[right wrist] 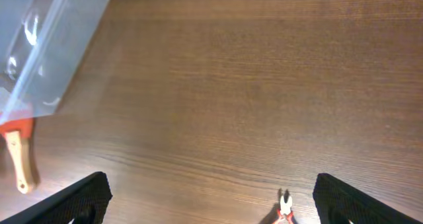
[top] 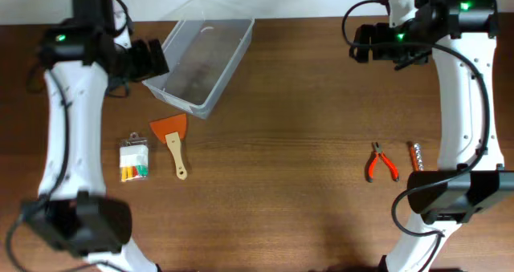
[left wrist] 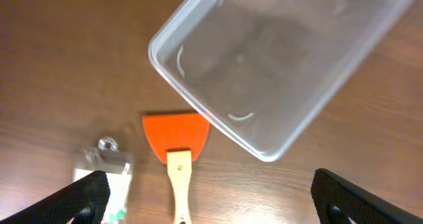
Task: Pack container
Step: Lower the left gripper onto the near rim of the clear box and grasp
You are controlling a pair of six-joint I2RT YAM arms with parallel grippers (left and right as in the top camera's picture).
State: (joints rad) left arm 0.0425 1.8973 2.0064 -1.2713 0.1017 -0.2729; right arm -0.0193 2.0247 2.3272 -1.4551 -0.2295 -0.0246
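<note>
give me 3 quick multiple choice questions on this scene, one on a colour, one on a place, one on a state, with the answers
1. The handles of the pliers are: A blue; B red; C green.
2. The scraper lies: A next to the pliers; B just outside the container; C inside it.
3. The container is: A closed with a lid; B tipped on its side; C upright and empty.

Answers:
1. B: the overhead view shows red grips.
2. B: the scraper's orange blade lies beside the container's corner, far from the pliers.
3. C: the top is open and only the bare bottom shows through it.
</note>
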